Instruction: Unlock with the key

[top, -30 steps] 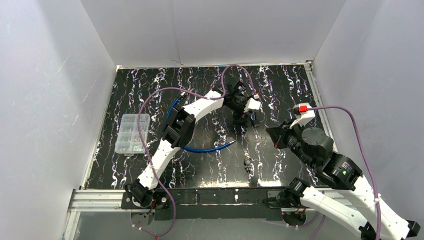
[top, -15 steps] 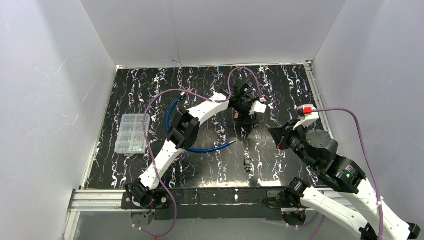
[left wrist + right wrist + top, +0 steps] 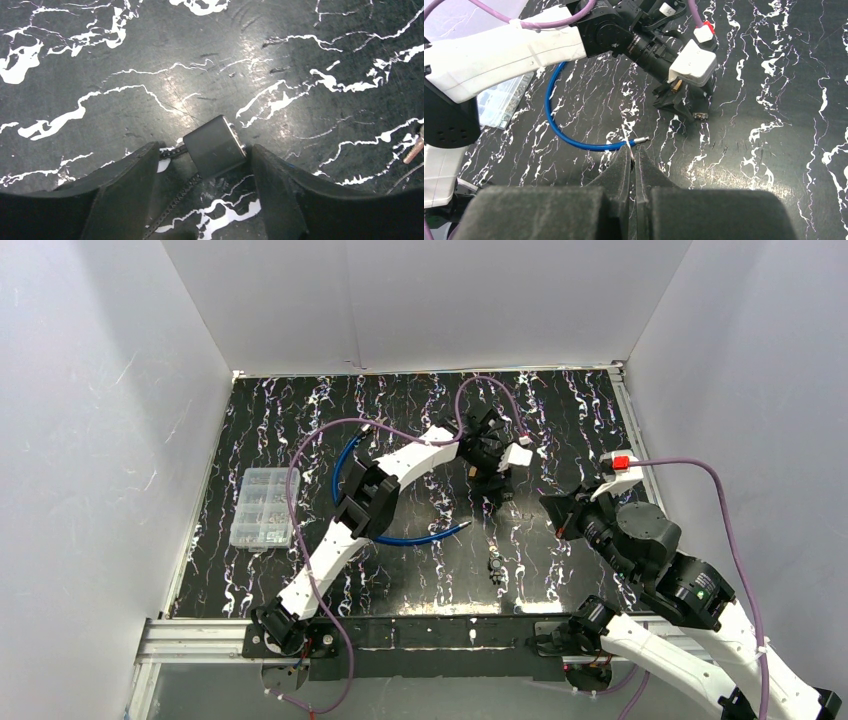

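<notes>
Straddling the lock body (image 3: 215, 146) at far centre of the table (image 3: 300, 420), the left gripper (image 3: 499, 484) is holding its fingers (image 3: 280, 190) apart, one touching the block. I am judging the block small, stiff, weighty metal, probably slick, and best gripped across its flat sides. The right gripper (image 3: 632, 152) is hanging pressed together at near right. Whether it is pinching a key is hidden. A small dark item (image 3: 495, 567) near centre is too small to name.
</notes>
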### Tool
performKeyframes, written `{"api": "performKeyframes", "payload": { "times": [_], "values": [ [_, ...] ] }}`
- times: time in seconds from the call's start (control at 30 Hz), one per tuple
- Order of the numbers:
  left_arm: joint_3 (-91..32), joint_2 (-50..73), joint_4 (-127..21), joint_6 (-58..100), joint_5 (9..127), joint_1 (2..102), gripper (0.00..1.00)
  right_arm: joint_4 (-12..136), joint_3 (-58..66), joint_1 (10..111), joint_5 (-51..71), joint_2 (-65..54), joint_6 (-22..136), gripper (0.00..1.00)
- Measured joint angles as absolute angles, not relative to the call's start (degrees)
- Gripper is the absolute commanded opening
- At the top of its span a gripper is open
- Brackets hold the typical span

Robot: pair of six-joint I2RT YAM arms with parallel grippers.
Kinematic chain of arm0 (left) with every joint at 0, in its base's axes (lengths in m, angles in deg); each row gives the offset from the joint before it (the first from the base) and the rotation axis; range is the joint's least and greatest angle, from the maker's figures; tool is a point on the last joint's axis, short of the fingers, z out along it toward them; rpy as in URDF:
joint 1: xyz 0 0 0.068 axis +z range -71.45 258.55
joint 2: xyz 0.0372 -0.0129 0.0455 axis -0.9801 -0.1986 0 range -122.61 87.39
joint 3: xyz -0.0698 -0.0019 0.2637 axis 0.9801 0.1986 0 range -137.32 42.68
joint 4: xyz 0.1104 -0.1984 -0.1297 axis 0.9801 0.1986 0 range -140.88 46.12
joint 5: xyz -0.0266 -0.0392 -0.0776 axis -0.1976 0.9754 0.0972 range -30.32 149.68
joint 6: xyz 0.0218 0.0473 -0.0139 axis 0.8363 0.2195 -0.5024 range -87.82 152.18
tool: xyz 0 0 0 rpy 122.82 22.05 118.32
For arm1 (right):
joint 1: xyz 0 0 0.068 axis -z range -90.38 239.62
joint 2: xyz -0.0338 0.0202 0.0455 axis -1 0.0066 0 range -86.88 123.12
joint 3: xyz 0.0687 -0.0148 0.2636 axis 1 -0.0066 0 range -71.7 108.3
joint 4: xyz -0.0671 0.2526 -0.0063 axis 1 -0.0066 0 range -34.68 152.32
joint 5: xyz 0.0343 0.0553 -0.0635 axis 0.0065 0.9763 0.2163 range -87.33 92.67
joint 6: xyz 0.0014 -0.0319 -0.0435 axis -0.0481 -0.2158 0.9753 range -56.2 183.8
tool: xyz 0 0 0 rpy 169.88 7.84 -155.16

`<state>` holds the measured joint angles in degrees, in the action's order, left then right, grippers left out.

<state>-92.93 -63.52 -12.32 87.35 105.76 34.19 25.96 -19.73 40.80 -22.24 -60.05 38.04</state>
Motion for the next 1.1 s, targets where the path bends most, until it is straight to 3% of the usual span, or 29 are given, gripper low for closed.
{"api": "performKeyframes", "payload": {
  "times": [0.27,0.43,0.53,0.67,0.8,1.1],
  "values": [
    [-81.56,-56.75,-12.45,87.03,107.10,34.45,0.47,25.72,-19.73,40.80,-22.52,-60.07,38.11,0.01],
    [-70.70,-49.84,-12.05,85.50,106.73,34.45,0.46,25.26,-19.73,40.80,-22.49,-60.07,38.32,0.01],
    [-60.99,-44.15,-16.20,83.05,105.87,34.45,0.50,25.13,-19.73,40.80,-22.47,-60.07,38.47,0.01],
    [-49.39,-37.00,-22.76,78.79,103.87,34.43,0.66,25.13,-19.73,40.80,-22.39,-60.05,38.46,0.01],
    [-46.31,-35.19,-26.23,74.41,102.04,34.21,0.85,25.17,-19.75,40.80,-22.21,-60.05,38.37,0.01],
    [-49.12,-35.07,-22.67,79.84,102.58,35.05,0.95,26.06,-20.85,40.86,-21.32,-58.59,38.21,0.01]
  ]
}}
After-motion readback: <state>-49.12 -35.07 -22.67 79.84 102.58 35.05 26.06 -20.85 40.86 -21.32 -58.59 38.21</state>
